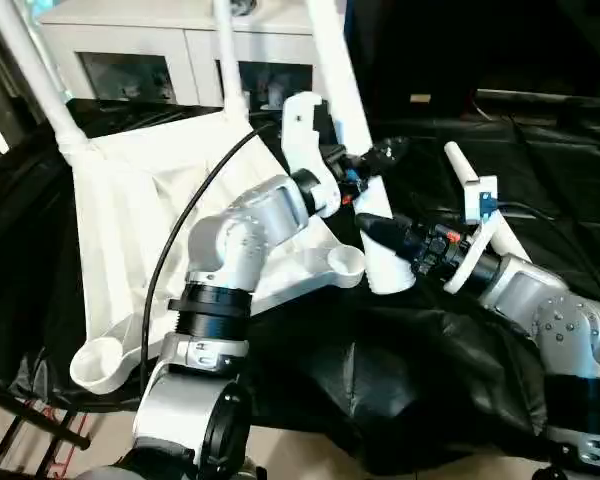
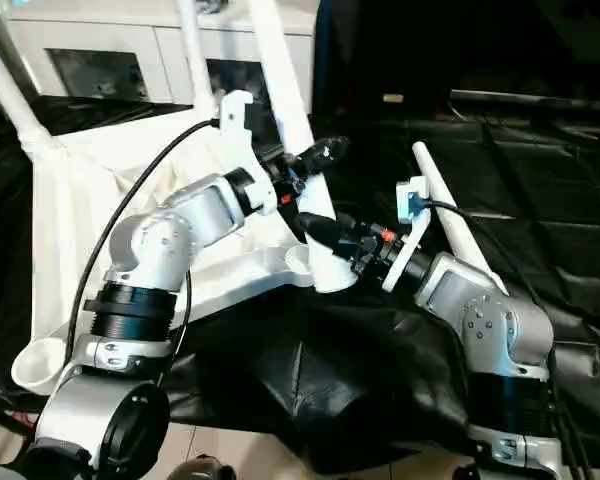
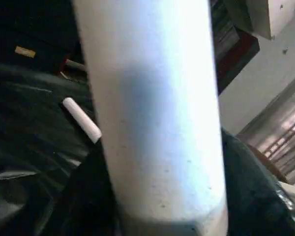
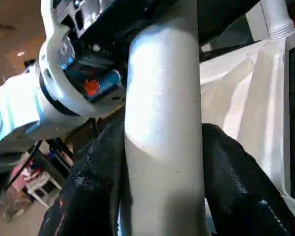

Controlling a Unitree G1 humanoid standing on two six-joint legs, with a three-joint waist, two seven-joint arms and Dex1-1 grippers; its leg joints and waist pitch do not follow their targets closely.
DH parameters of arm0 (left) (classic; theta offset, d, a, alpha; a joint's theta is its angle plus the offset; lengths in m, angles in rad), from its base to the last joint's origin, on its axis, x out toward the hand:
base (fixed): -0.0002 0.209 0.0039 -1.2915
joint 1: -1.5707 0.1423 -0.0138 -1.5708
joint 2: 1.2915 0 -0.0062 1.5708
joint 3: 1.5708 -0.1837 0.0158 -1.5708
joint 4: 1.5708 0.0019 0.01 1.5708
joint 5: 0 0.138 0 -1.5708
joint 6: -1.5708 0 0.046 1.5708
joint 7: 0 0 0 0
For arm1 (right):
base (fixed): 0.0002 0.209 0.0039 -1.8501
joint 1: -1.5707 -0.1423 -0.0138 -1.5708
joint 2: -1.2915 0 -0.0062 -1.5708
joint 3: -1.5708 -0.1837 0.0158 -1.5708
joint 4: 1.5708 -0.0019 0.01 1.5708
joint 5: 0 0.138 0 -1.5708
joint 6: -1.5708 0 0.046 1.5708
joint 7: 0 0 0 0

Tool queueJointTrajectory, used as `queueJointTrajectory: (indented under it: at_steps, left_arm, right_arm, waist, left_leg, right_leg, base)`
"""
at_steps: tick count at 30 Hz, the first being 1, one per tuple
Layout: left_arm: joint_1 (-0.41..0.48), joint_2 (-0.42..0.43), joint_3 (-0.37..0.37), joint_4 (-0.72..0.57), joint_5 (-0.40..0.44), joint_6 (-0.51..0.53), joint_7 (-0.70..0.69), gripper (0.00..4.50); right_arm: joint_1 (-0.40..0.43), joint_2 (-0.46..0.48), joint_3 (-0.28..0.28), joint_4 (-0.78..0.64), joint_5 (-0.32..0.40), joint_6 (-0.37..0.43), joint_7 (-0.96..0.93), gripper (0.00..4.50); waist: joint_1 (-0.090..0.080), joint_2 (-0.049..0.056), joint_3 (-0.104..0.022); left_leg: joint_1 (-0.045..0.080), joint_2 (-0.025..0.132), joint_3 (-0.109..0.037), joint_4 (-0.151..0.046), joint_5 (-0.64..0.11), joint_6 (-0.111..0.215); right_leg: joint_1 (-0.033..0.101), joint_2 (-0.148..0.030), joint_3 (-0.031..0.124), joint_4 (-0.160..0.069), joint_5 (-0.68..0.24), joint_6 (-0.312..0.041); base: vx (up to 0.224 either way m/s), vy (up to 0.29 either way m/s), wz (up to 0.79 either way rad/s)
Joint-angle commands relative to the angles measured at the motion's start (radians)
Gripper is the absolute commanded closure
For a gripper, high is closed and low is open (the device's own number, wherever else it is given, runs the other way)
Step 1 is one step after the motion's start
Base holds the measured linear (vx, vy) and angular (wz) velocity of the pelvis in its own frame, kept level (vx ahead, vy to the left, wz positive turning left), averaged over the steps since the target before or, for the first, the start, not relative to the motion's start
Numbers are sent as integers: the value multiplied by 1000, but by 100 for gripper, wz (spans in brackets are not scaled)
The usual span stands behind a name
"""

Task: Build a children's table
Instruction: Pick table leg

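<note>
Head views: the tabletop (image 1: 160, 210) lies underside up. Just beside its near corner socket (image 1: 342, 262), the left gripper (image 1: 365, 165) and right gripper (image 2: 325, 232) both clasp one leg (image 1: 345, 100), apparently steadying it for seating; its long axis rises steeply upward. Wrist views: each gripper's fingers (image 4: 236, 172) flank that leg's tube.

Black cloth (image 1: 410, 370) over work table; white cabinet (image 1: 180, 50) behind, seemingly glass-fronted
</note>
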Motion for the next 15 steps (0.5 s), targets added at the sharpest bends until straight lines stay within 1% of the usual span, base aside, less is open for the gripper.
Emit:
queueJointTrajectory:
  at_steps: [1, 3, 6, 7, 8, 10, 11, 12, 15]
  left_arm:
    - [-10, -15, -8, -50, -28, 17, 6, 226]
    - [-10, -16, -6, -54, -34, 22, 5, 233]
    - [-7, -13, -6, -67, -50, 31, -14, 249]
    - [0, 1, -20, -79, -64, 38, -56, 250]
    - [6, 9, -30, -87, -68, 41, -79, 251]
    - [12, 17, -40, -96, -68, 44, -93, 253]
    - [14, 22, -45, -98, -63, 43, -95, 253]
    - [13, 22, -41, -97, -52, 36, -65, 253]
    - [10, 26, -45, -98, -34, 28, -48, 255]
  right_arm:
    - [-10, 0, 16, -8, -12, 14, -28, 262]
    - [-12, 4, 8, -11, 2, 26, -34, 262]
    - [-12, 1, 7, -14, 7, 28, -33, 262]
    - [-8, -5, 12, -15, 11, 28, -28, 262]
    - [-5, -10, 15, -15, 12, 28, -26, 262]
    - [-2, -14, 19, -18, 12, 28, -26, 262]
    - [0, -17, 22, -20, 13, 27, -26, 262]
    - [3, -18, 23, -26, 14, 29, -28, 262]
    - [4, -18, 24, -31, 13, 29, -33, 262]
  waist:
    - [3, -21, -85]
    - [5, -19, -84]
    - [3, -19, -82]
    - [4, -18, -82]
    - [3, -18, -82]
    - [2, -18, -83]
    - [1, -14, -83]
    - [1, -14, -83]
    - [2, -14, -83]
  left_leg:
    - [8, 44, -18, -66, -143, 45]
    - [8, 45, -18, -66, -144, 46]
    - [8, 45, -18, -67, -157, 43]
    - [9, 43, -17, -67, -160, 41]
    - [8, 43, -18, -68, -160, 40]
    - [8, 44, -20, -69, -158, 37]
    - [8, 45, -20, -69, -159, 36]
    - [10, 45, -19, -69, -163, 35]
    - [9, 45, -19, -69, -168, 31]
  right_leg:
    - [63, -67, 43, -80, -347, -111]
    - [62, -68, 43, -81, -353, -115]
    - [62, -68, 43, -85, -372, -103]
    - [62, -68, 43, -87, -386, -96]
    - [62, -67, 43, -88, -391, -89]
    - [62, -67, 43, -86, -384, -86]
    - [61, -67, 43, -86, -380, -87]
    - [60, -66, 43, -86, -376, -88]
    - [61, -67, 43, -87, -375, -90]
  base:
    - [0, 0, 0]
    - [0, 0, 0]
    - [0, 0, 0]
    - [0, 0, 0]
    - [0, 0, 0]
    - [0, 0, 0]
    - [0, 0, 0]
    - [0, 0, 0]
    - [0, 0, 0]
